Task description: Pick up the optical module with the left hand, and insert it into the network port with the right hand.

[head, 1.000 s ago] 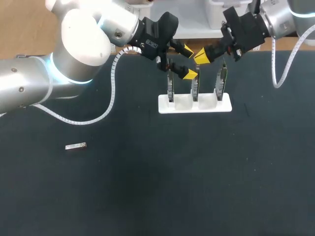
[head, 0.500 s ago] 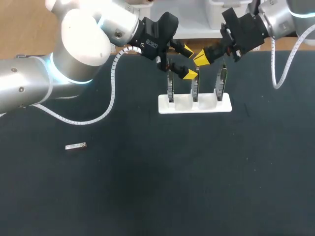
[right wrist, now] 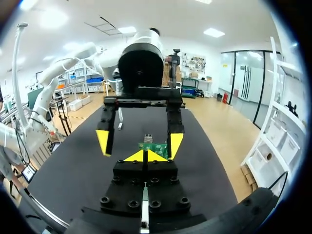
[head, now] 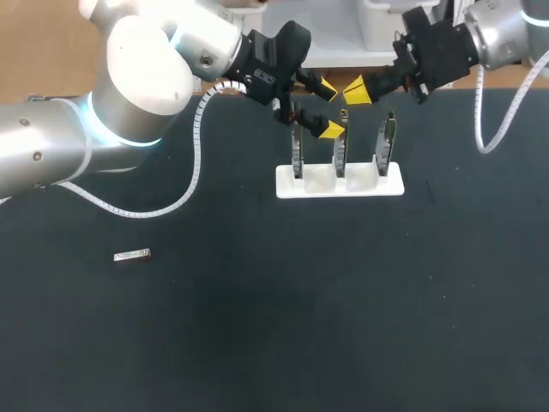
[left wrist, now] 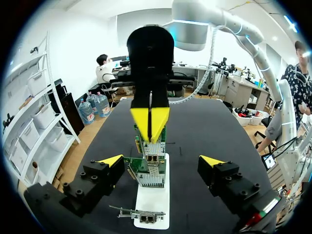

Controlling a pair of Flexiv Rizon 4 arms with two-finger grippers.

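The left gripper [head: 328,110] stands released, its 2 yellow-tipped fingers spread wide with nothing between them touching either pad. In the left wrist view the same gripper [left wrist: 161,161] looks along a row of 3 upright green circuit cards [left wrist: 148,171]. The cards sit ahead of and between the fingers, apart from both. Metal network port cages [left wrist: 152,158] show on the cards' facing edges.

The right gripper [head: 354,89] is clenched, its 2 yellow tips pressed together with nothing seen between them. In the head view it sits at 12 o'clock from the rack, its tips pointing toward 9 o'clock at the left gripper, just beside it but apart. In its own wrist view the right gripper [right wrist: 145,156] points at the top of a green card, with the left gripper's fingers on either side of that card.

The cards stand in a white rectangular plastic rack base [head: 369,184] on the black table top [head: 257,326].

The small silver rectangular optical module [head: 131,255] lies flat on the table at 8 o'clock from the rack, well apart from it and from both grippers.
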